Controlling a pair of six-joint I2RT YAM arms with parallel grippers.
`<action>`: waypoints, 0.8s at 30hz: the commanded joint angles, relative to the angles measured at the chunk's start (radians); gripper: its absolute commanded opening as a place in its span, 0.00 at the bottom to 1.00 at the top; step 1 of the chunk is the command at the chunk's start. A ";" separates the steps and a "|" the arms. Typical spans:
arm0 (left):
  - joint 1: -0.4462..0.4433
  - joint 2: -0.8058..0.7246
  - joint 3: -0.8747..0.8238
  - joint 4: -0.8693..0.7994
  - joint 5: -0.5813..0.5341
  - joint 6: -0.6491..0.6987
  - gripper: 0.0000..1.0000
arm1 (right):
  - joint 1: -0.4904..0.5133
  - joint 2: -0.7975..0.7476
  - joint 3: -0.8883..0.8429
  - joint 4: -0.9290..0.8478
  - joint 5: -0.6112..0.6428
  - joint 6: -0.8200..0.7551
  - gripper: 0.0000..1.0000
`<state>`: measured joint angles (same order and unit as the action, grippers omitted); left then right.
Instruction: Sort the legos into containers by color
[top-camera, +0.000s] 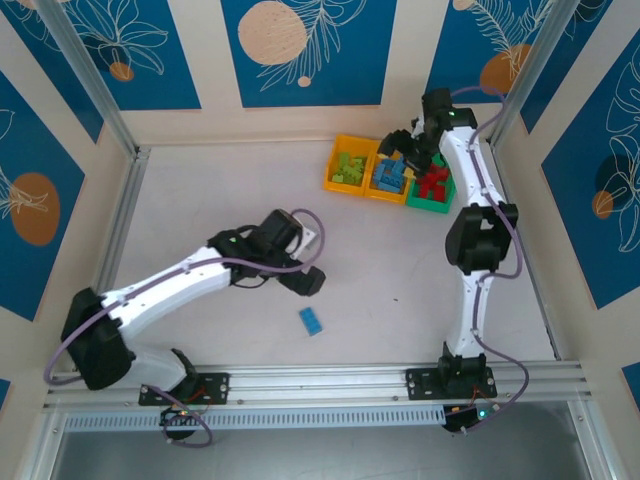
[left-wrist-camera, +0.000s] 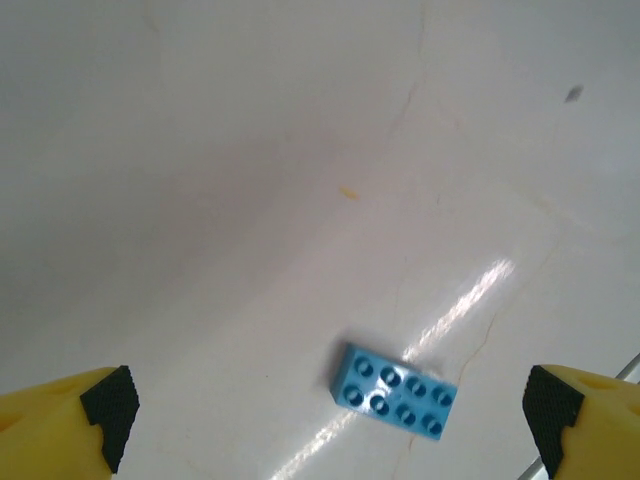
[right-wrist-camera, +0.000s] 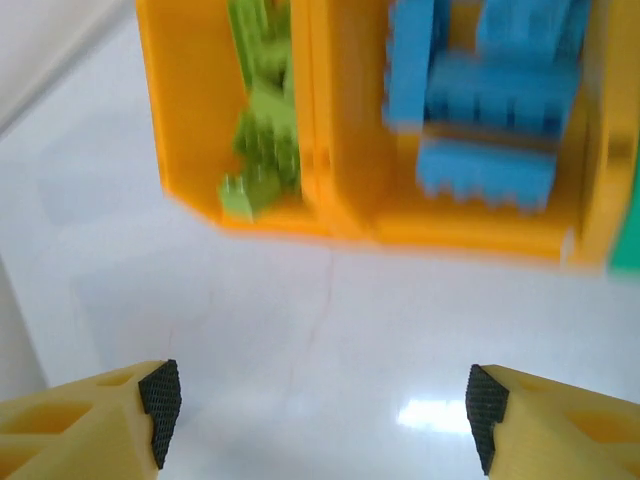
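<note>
**Grippers spread, nothing held: left gripper (top-camera: 310, 282), right gripper (top-camera: 405, 150)**

Top view: the containers (top-camera: 333, 183) stand in a row at the far right of the table (top-camera: 200, 200). They hold lime bricks (top-camera: 350, 167), blue bricks (top-camera: 390, 176) and red bricks (top-camera: 433, 185), one colour per bin. The right gripper hangs over the middle bin. One loose blue brick (top-camera: 311, 321) lies near the left gripper, well apart from the containers.

Left wrist view: fingers wide apart; the loose blue brick lies flat, studs up, between them, untouched.

Right wrist view: fingers wide apart over bare table just before the containers; contents blurred.
</note>
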<state>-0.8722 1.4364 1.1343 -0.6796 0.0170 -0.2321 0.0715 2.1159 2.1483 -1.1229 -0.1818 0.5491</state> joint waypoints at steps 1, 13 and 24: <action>-0.053 0.125 0.042 -0.106 -0.017 -0.007 1.00 | 0.006 -0.204 -0.259 -0.010 -0.161 -0.012 0.78; -0.154 0.456 0.214 -0.276 -0.034 0.127 1.00 | 0.010 -0.390 -0.550 0.074 -0.212 -0.026 0.80; -0.192 0.492 0.190 -0.280 -0.045 0.181 0.90 | 0.011 -0.372 -0.534 0.067 -0.210 -0.027 0.81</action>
<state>-1.0523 1.9091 1.3251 -0.9295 0.0029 -0.0822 0.0780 1.7393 1.5951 -1.0435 -0.3580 0.5396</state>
